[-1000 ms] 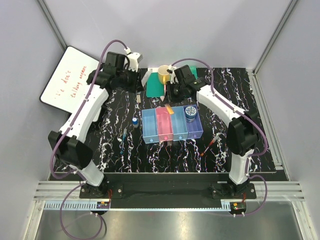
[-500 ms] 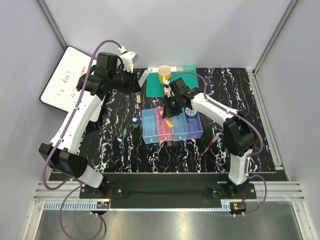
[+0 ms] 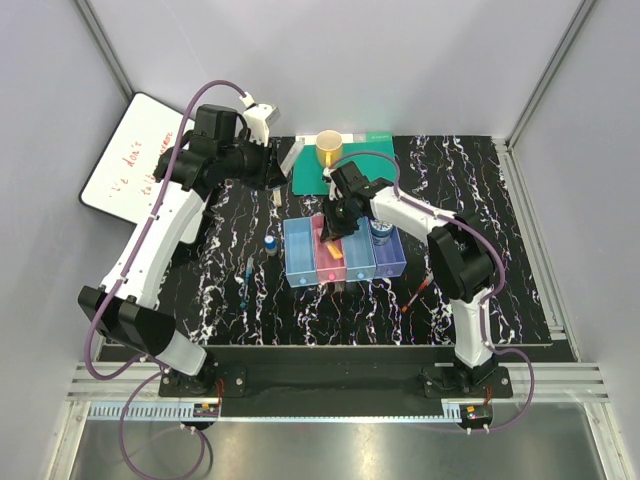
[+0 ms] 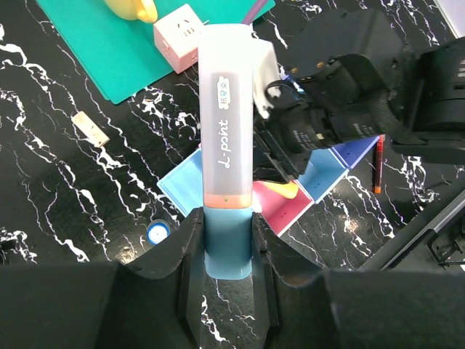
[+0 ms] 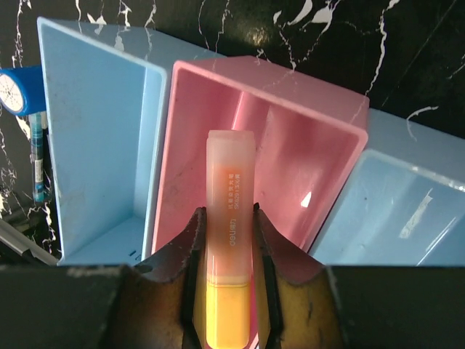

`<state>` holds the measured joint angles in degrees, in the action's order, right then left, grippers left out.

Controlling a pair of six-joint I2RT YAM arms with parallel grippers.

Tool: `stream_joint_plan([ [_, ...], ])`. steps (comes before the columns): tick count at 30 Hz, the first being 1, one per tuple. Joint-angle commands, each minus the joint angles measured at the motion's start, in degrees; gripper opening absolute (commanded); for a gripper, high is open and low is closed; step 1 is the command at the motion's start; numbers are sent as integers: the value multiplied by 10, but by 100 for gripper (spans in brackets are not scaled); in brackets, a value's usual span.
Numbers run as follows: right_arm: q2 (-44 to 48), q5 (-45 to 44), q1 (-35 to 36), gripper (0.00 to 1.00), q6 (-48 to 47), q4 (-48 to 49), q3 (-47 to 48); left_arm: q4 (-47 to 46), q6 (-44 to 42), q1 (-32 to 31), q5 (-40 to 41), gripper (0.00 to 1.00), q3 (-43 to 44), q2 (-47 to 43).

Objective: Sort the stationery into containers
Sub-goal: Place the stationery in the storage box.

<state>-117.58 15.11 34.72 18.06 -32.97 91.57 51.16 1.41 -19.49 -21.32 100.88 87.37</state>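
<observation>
**Partly Sorted: Two Markers Held, Loose Items Left on the Bench**

So far only the round tin [image 3: 381,228] is seen lodged in the containers, at the far end of the purple tray [image 3: 392,262]. The orange marker [image 5: 229,182] is pinched by the right pincer [image 5: 227,222] and pointed down into the pink tray [image 5: 265,76]. Whether its tip touches the floor cannot be told, and release is judged to be the step in hand. The teal marker [image 4: 227,131] is clamped at its teal end by the left pincer [image 4: 227,225] and held high over the bench, just left of and beyond the trays.

Four items are left to be sorted. The blue-capped bottle [image 3: 270,243] and thin blue pen [image 3: 247,272] lie left of the trays, the beige eraser [image 4: 91,129] beyond them and the red pen [image 3: 420,288] to their right. The task is judged less than half done.

The bench [image 3: 520,200] is covered in black sheet veined with white. A green mat [image 3: 305,180] is laid at its far side, with a yellow cup [image 3: 329,148] and a pink cube [image 4: 182,27] on it. The cell is enclosed by plain grey walls, and a whiteboard [image 3: 130,160] is propped at the left.
</observation>
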Motion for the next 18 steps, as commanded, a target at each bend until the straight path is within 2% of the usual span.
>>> stream_joint_plan([
  [1,-12,-2,3,10,-6,19,38,-17,4,-2,-27,0,11,-2],
  [2,-14,-2,3,14,-7,18,41,-18,4,-2,-28,0,8,-2],
  [3,-16,-3,3,24,-7,18,44,-18,4,-2,-30,0,5,-1],
  [7,-8,-6,3,39,-15,17,49,-20,4,-2,-35,0,-5,2],
  [12,22,-19,3,50,-22,17,35,-25,0,-2,-29,0,-11,3],
  [18,62,-42,3,50,-42,-1,33,-39,14,-2,-28,0,-38,3],
])
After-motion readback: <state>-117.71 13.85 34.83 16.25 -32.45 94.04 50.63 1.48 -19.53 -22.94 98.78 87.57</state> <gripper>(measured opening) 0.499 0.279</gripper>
